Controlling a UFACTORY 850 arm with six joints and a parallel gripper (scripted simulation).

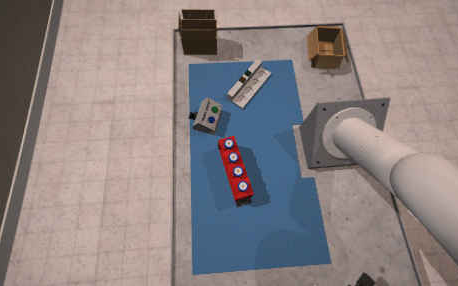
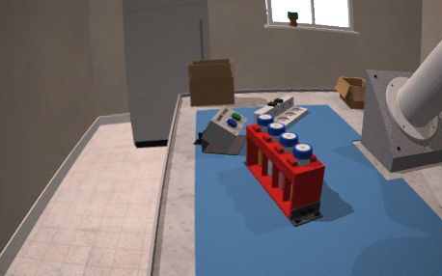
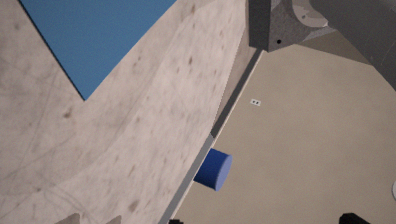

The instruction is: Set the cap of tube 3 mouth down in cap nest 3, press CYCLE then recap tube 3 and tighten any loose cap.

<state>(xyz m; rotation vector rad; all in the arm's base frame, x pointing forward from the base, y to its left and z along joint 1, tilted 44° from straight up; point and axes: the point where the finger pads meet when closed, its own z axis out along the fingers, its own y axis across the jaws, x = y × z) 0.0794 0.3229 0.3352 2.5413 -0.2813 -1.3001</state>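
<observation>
The red decapping station [image 1: 230, 171] [image 2: 308, 185] holds four tubes with blue-rimmed white caps, all on. The cap of tube 3 [image 1: 233, 157] [image 2: 276, 129] sits between those of tube 2 [image 1: 238, 171] [image 2: 289, 140] and tube 4 [image 1: 229, 143] [image 2: 264, 120]; tube 1's cap [image 1: 243, 186] [image 2: 302, 151] is at the near end. The cap tray [image 1: 243, 105] has empty nests, among them nest 3 [image 1: 255, 82]; both lamps look dark. The housing [image 1: 204, 111] carries blue CYCLE [image 1: 211, 119] [image 2: 232, 123] and green READY [image 1: 215, 109] [image 2: 236, 117]. My gripper [image 3: 264, 220] is open and empty, away from the station.
Two cardboard boxes stand at the back, a tall one [image 1: 200, 42] [image 2: 211, 87] and a low one [image 1: 327, 55] [image 2: 353, 94]. The arm's base [image 1: 315, 135] [image 2: 383, 140] stands beside the blue mat [image 1: 225, 240] [image 2: 227, 251]. A blue cylinder [image 3: 212, 169] shows beyond the table edge.
</observation>
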